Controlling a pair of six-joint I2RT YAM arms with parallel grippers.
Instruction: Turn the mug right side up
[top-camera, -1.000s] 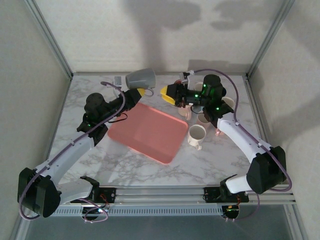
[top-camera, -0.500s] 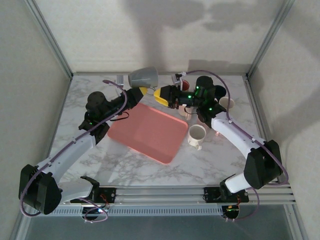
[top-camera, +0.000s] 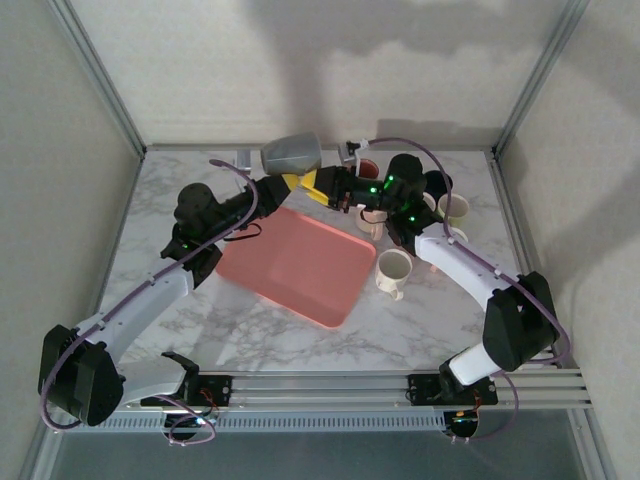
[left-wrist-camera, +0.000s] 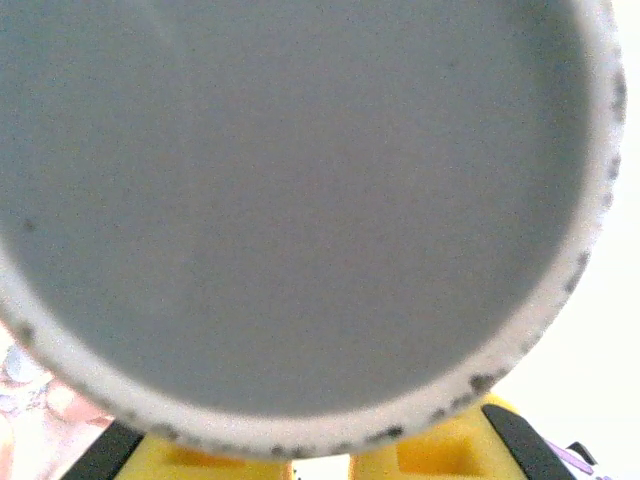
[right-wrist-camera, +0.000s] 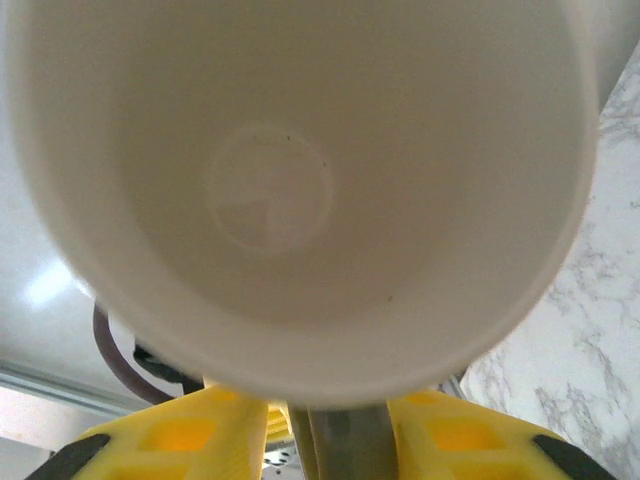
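Note:
The mug (top-camera: 291, 153) is grey outside and white inside, held on its side in the air above the table's far edge. My left gripper (top-camera: 283, 183) is shut on it from below. In the left wrist view its grey base with a speckled pale ring (left-wrist-camera: 300, 200) looms over the left gripper (left-wrist-camera: 320, 465). My right gripper (top-camera: 312, 185) has come up to the mug from the right. In the right wrist view the mug's open mouth (right-wrist-camera: 300, 180) faces the camera. The grey handle (right-wrist-camera: 340, 450) sits between the yellow fingers (right-wrist-camera: 180, 440), which are still closing on it.
A pink tray (top-camera: 295, 265) lies in the middle of the marble table. Several cream mugs stand to its right, one near the tray (top-camera: 393, 272) and one further back (top-camera: 455, 208). A red-lined cup (top-camera: 366, 168) is behind the right arm.
My right gripper has travelled left to the mug and its jaws have narrowed round the handle. The left gripper has carried the mug slightly right.

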